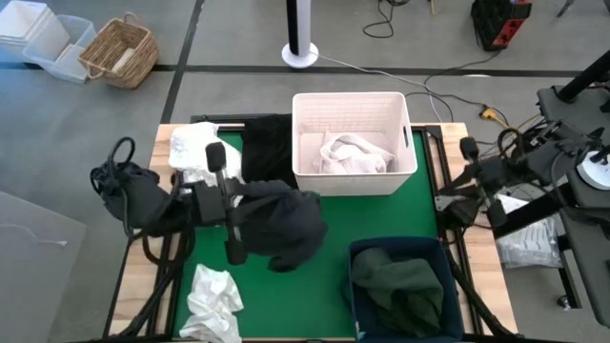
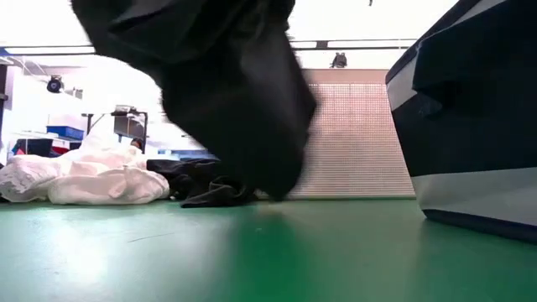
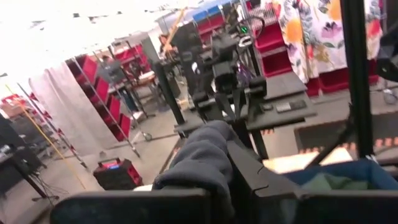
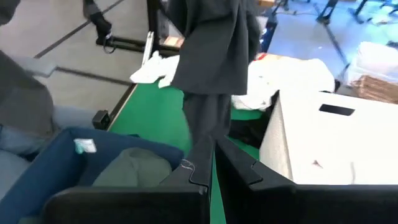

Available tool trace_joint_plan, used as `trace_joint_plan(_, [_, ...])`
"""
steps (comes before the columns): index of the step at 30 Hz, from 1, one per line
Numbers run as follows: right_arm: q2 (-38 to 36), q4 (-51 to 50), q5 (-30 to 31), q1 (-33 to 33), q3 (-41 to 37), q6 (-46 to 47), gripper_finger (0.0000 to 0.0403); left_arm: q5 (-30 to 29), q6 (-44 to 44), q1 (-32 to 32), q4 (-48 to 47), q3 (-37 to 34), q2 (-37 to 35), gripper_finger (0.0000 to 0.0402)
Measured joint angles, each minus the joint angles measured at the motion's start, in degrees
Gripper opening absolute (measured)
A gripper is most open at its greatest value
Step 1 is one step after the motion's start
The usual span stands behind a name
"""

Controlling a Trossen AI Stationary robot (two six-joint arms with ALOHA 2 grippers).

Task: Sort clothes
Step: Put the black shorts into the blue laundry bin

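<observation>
The left gripper is clamped on a black garment, holding it up over the middle of the green table. In the low view the cloth hangs as a dark, limp mass with its long axis vertical, narrowing toward a lowest fold just above the mat; the right wrist view shows the same hanging length, smooth and matte, draping straight down. From the left wrist view a bunched grey-black fold sits pinched between the fingers. The right gripper waits at the table's right edge, jaws closed on nothing. A white rigid plastic bin with perforated walls holds crumpled white fabric; a navy fabric bin at the near right holds a rumpled dark green garment. Loose on the table lie a white garment at the far left, another black piece beside the white bin, and a wrinkled white garment at the near left.
</observation>
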Motion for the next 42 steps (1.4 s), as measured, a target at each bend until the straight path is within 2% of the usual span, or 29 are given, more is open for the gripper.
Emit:
trace_joint_plan(4, [-1.14,-0.77,0.38,-0.01,-0.02,0.29,0.0012,0.02,4.78,0.75,4.18,3.65,3.64,0.0000])
trace_joint_plan(11, [-2.54,-1.26,0.38,-0.01,-0.15,1.99,0.0012,0.02,19.03,1.18,25.07,3.57,6.96,0.0000])
trace_joint_plan(15, [-2.87,-1.27,0.39,-0.01,-0.15,2.12,0.0012,3.75,23.18,1.34,34.68,3.47,8.18,0.0000])
trace_joint_plan(20, [-2.85,-1.64,0.57,-0.01,-0.15,1.82,0.0012,11.32,23.53,2.21,43.93,3.52,9.49,0.0000])
trace_joint_plan(23, [-2.91,-2.90,3.41,-0.01,-0.15,1.49,0.0012,15.09,23.54,3.08,49.27,3.62,10.70,0.0000])
trace_joint_plan(34, [-4.27,-4.41,12.01,-0.03,-0.17,2.55,0.0012,23.92,21.96,6.42,71.47,3.60,17.46,0.0000])
trace_joint_plan(39, [-4.93,-5.75,14.45,-0.05,-0.17,3.15,0.0012,31.02,15.93,8.47,76.09,3.60,20.11,0.0000])
trace_joint_plan(42, [-5.12,-5.92,14.77,-0.05,-0.17,3.74,0.0012,32.70,11.05,10.18,77.10,3.60,20.96,0.0000])
